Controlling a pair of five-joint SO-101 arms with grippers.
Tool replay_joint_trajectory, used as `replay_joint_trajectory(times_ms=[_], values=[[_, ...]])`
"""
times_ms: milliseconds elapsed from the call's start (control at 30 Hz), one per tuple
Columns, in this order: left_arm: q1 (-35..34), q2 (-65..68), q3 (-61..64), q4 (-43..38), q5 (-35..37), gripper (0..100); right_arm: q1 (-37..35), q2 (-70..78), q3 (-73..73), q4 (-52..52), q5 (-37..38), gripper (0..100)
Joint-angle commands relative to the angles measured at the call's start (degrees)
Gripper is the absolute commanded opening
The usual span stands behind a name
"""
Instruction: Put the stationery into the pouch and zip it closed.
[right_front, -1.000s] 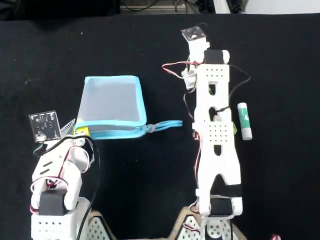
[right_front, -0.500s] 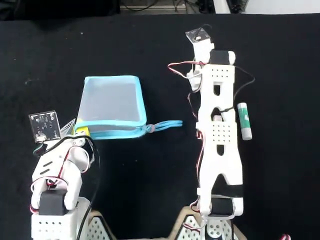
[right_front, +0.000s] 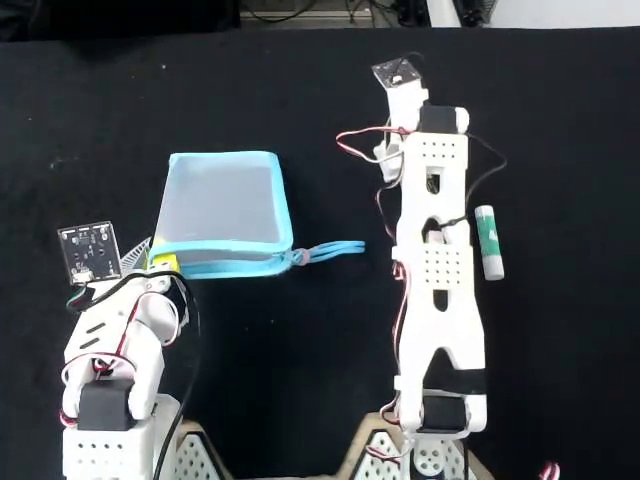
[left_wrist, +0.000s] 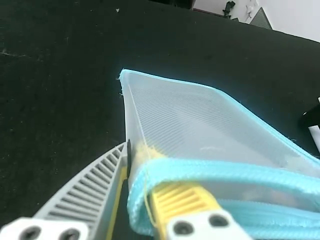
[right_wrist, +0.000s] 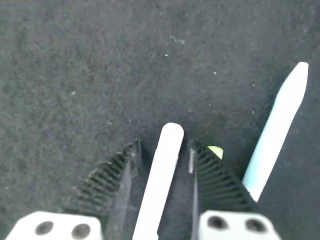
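The black tabletop carries everything. The white right arm stretches from the near edge toward the far edge, right of the middle. The white left arm stays folded at the near left corner.

A translucent flat pouch with light-blue trim lies left of the middle, its zip side facing the near edge. The left gripper is clenched on the pouch's near left corner, with a grey jaw on one face and a yellow jaw on the other.

A white glue stick with a green band lies just right of the right arm, toward the right edge.

The right gripper is spread low over the tabletop. A white round-ended stick lies between its jaws, with a sliver of gap at each side. A pale blue tapered stick lies just beside one jaw.

A light-blue cord trails from the zip end toward the right arm.
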Motion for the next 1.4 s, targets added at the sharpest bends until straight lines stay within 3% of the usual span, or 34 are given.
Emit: replay_joint_trajectory(times_ms=[0,67,300,500,900,1367], values=[[-0.31,-0.79,-0.66,-0.44,0.44,3,0.79,0.04,-0.92,0.18,0.44,9.6],[-0.31,-0.79,-0.66,-0.44,0.44,3,0.97,-0.22,-3.21,2.02,-0.09,0.6],[-0.31,-0.79,-0.66,-0.44,0.44,3,1.14,-6.11,-3.21,7.12,-0.97,1.0],[-0.48,-0.79,-0.66,-0.44,0.44,3,3.08,-10.77,1.01,7.3,-10.11,1.0],[-0.4,-0.79,-0.66,-0.44,0.26,3,2.02,-35.82,51.38,5.45,-9.23,1.0],[-0.48,-0.79,-0.57,-0.44,0.35,3,1.85,-56.04,98.07,-13.8,-0.26,1.0]])
